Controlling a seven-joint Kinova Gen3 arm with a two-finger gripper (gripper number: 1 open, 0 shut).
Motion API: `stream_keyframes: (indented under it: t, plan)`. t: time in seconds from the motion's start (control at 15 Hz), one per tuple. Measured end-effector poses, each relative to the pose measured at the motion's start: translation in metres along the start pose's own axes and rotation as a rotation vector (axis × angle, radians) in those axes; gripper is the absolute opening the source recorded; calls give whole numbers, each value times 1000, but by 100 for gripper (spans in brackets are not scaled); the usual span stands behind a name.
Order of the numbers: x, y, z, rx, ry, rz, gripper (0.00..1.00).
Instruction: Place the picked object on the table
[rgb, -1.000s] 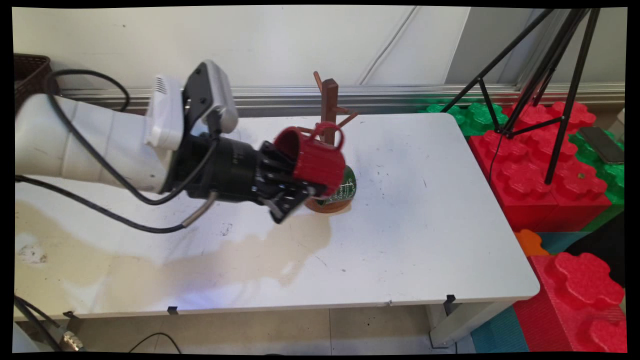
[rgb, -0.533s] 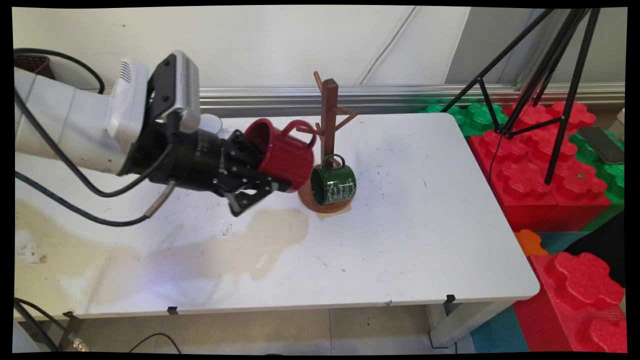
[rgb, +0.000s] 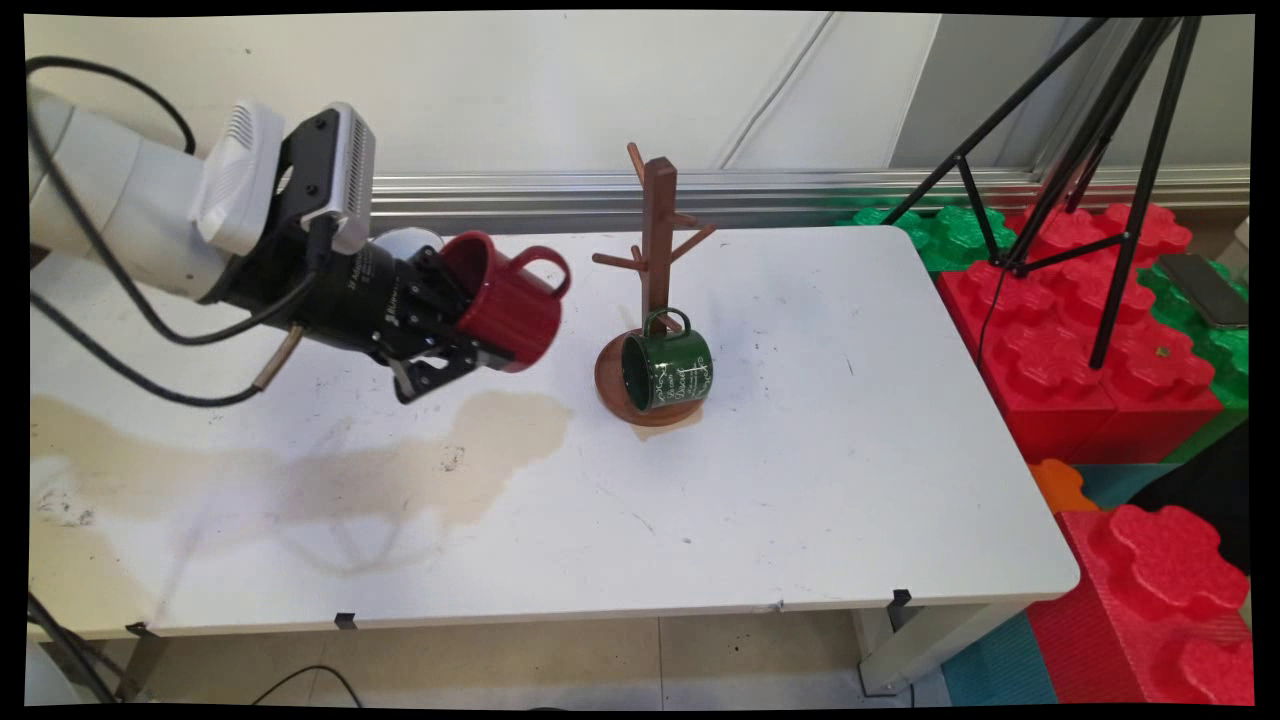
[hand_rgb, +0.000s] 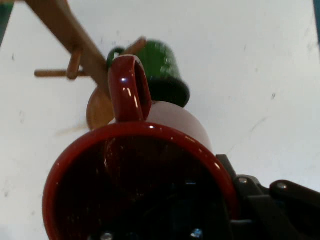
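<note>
My gripper (rgb: 462, 335) is shut on a red mug (rgb: 505, 297), held on its side in the air left of the brown wooden mug tree (rgb: 657, 232), handle up. The mug's mouth faces my hand; in the hand view the red mug (hand_rgb: 135, 185) fills the lower frame with its handle pointing at the mug tree (hand_rgb: 70, 40). A green mug (rgb: 667, 367) hangs by its handle from a low peg of the tree, over the tree's round base; the hand view shows the green mug (hand_rgb: 162, 65) just beyond the red handle.
A white cup (rgb: 408, 241) peeks out behind my wrist at the table's back. A brownish stain (rgb: 480, 440) spreads over the white table (rgb: 800, 480) on the left. A black tripod (rgb: 1090, 150) and red and green foam blocks (rgb: 1090, 340) stand right of the table.
My gripper has carried the red mug to the left, away from the mug tree. The green mug, hidden behind the red one before, now shows fully.
</note>
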Motion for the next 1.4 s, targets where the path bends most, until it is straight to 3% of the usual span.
stream_keyframes:
  t: [0.27, 0.67, 0.93, 1.0, 1.4]
  plan:
    - [-10, -30, 11, -1, -102, 31, 0]
    - [-27, -62, 44, -51, -259, 88, 0]
    - [-42, -71, 64, -85, -347, 110, 0]
    - [-55, -73, 66, -90, -381, 103, 0]
    - [-76, -85, 95, -121, -463, 123, 0]
